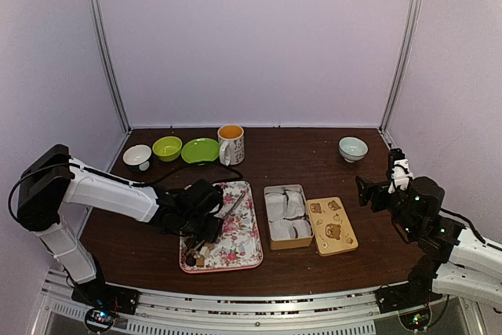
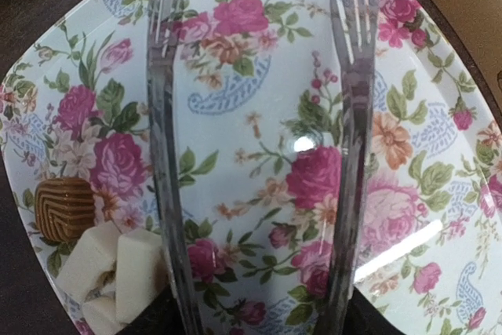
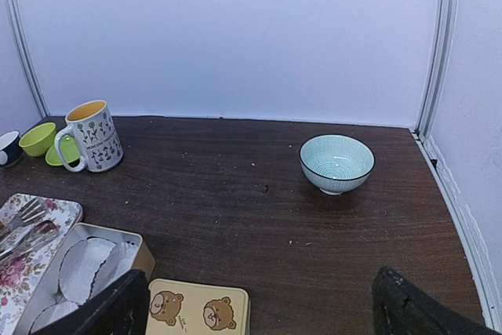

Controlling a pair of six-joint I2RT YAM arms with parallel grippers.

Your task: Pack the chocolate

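The left gripper [image 1: 209, 211] holds the long metal tongs [image 2: 353, 154], jaws clamped on their arms, with the tips apart above the flowered rectangular tray [image 2: 259, 76]. The small brown and cream chocolate pieces [image 2: 94, 253] lie at the tray's near left corner, not yet in the open metal tin [image 1: 285, 216] on the right. The right gripper [image 3: 259, 307] rests aside, jaws wide apart, probably to leave room.

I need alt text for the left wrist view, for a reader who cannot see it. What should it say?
Two arms of metal tongs reach up the view, apart, above a floral tray. At the tray's lower left lie a brown ridged chocolate and several pale blocky pieces. Dark wooden table shows at the corners.
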